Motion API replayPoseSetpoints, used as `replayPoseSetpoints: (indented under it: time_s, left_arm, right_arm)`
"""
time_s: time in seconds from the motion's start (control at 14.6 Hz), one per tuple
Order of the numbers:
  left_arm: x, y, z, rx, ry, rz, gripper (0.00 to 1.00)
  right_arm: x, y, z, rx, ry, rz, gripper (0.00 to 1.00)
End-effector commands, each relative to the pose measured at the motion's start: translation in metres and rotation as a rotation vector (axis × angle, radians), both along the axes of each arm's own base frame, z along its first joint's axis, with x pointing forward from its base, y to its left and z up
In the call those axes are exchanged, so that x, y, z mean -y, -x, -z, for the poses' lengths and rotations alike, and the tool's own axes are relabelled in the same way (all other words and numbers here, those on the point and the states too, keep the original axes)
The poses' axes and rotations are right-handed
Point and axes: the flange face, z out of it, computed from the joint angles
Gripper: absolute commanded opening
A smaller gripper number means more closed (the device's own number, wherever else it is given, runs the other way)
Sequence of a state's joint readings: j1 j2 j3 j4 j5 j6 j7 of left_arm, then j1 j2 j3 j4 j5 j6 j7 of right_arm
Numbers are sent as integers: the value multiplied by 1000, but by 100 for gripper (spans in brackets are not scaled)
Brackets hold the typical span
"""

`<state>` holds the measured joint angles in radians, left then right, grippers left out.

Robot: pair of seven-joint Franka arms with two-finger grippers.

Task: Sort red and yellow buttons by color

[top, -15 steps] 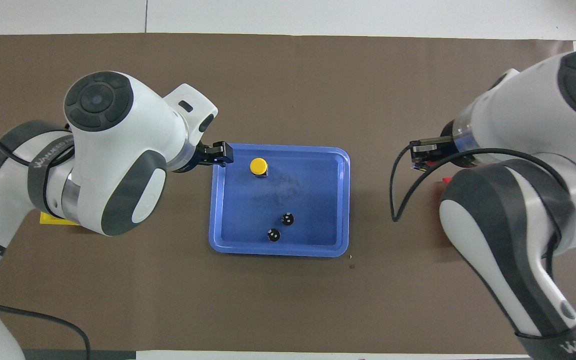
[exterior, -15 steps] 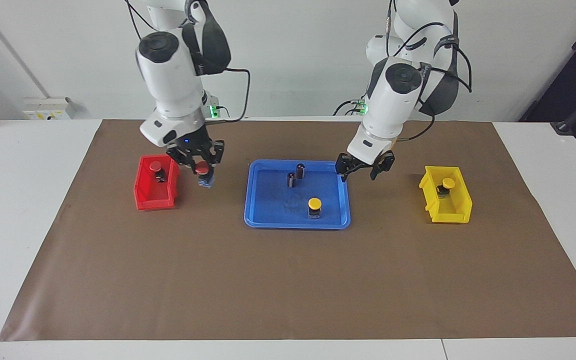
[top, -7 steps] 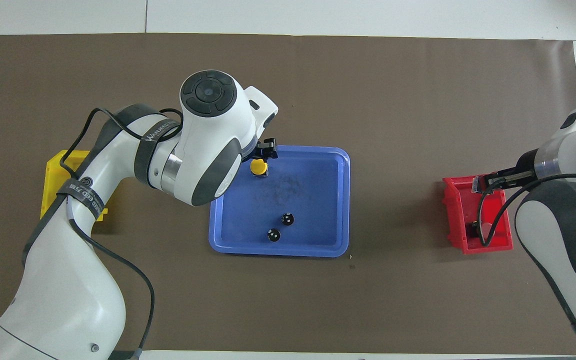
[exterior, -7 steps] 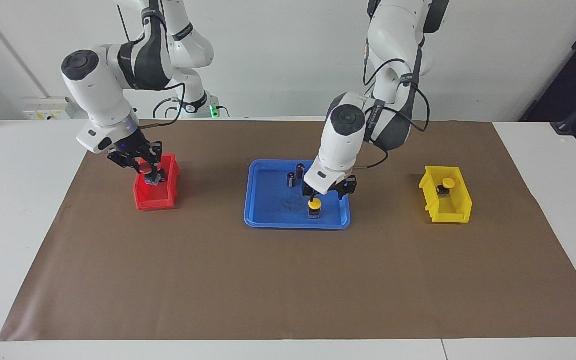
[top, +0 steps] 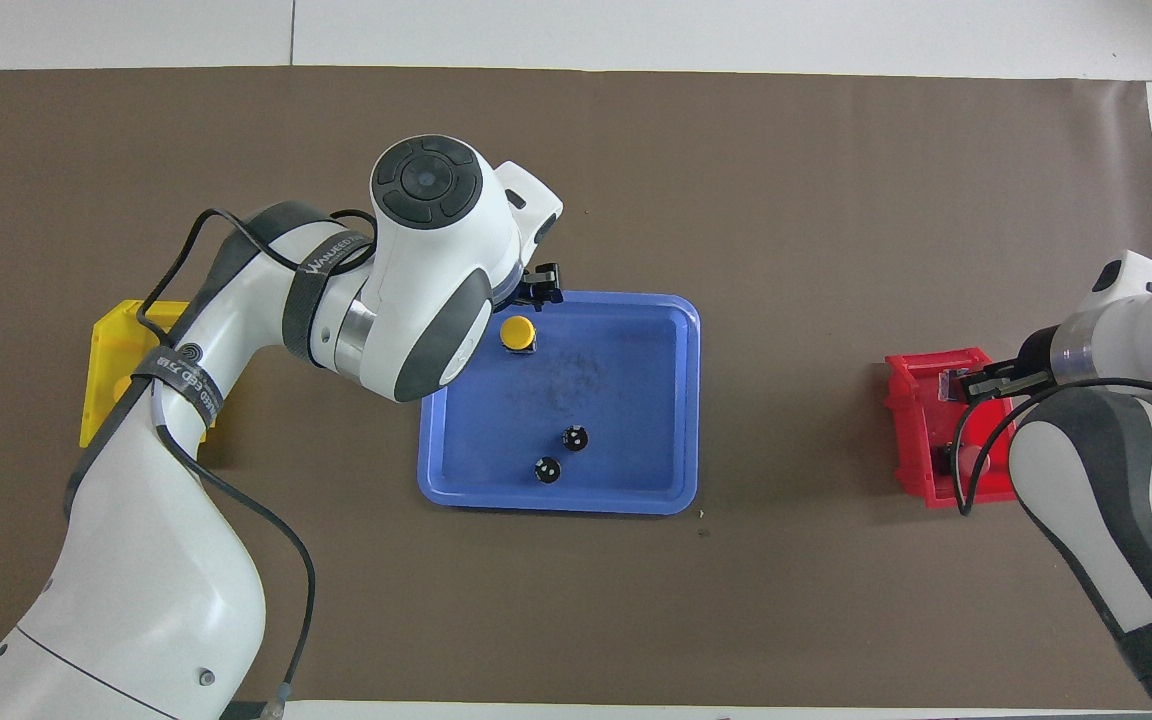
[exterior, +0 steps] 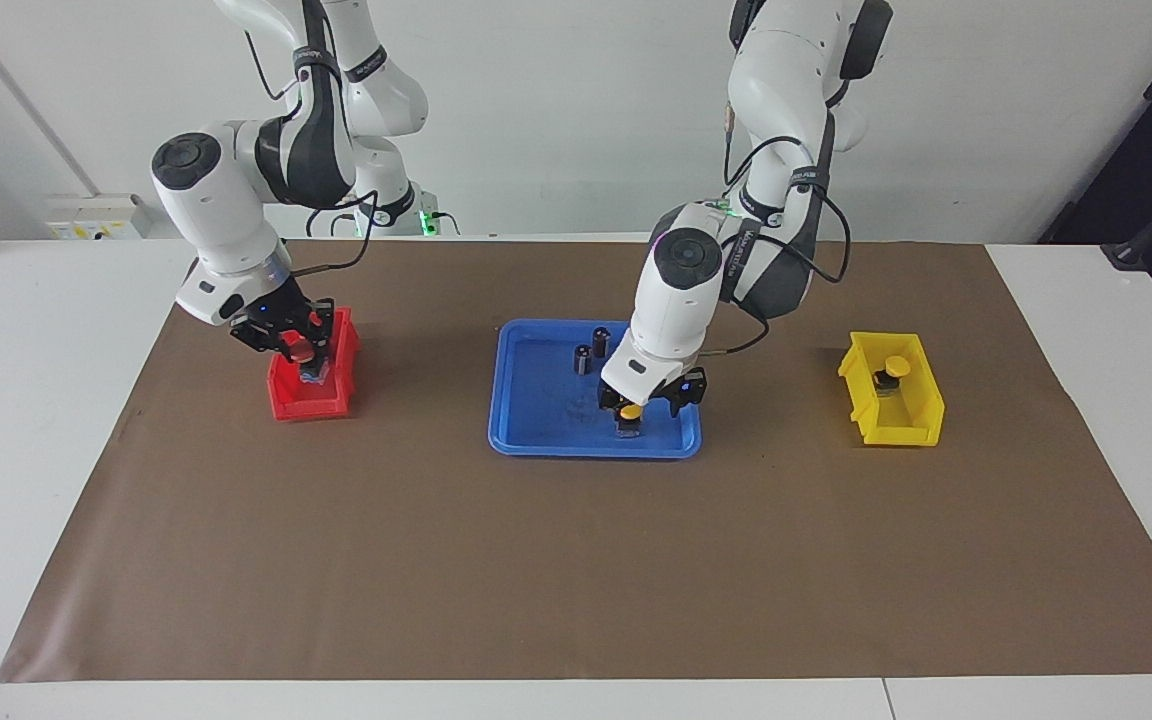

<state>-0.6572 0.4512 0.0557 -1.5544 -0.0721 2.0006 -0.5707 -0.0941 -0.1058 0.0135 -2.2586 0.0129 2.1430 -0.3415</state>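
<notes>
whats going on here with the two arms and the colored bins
Two robot arms are sorting push-buttons by color. The right gripper is over the red bin, holding a red button. The left gripper is open above the yellow button in the blue tray, where two dark cylinders also stand. The yellow bin already holds one yellow button.

one yellow button (exterior: 629, 411) stands upright on its black base in the blue tray (exterior: 536, 440). another yellow button (exterior: 895, 367) sits in the yellow bin (exterior: 911, 425). a red button (exterior: 304, 353) hangs over the red bin (exterior: 311, 405).
</notes>
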Motion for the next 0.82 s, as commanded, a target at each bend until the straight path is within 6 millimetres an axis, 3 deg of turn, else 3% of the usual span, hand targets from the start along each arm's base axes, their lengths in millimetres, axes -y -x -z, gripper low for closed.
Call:
replayPoseSetpoints:
  time_s: [0.0, 0.27, 0.41, 0.48, 0.62, 0.75]
  left_arm:
    - [6, 7, 11, 4, 9, -36, 88]
    - [8, 10, 18, 4, 8, -36, 86]
    - [6, 12, 22, -4, 2, -64, 75]
    - [8, 14, 22, -7, 0, -66, 57]
    - [6, 13, 24, -12, 9, -84, 4]
    - [5, 12, 23, -20, 22, -94, 2]
  right_arm:
    - [1, 12, 12, 18, -3, -22, 11]
    - [1, 13, 21, 21, -3, -21, 11]
    - [0, 18, 32, 38, 0, -21, 11]
    - [1, 20, 36, 33, 0, -20, 11]
    - [0, 20, 43, 30, -1, -19, 11]
    - [-3, 20, 46, 32, -1, -18, 11]
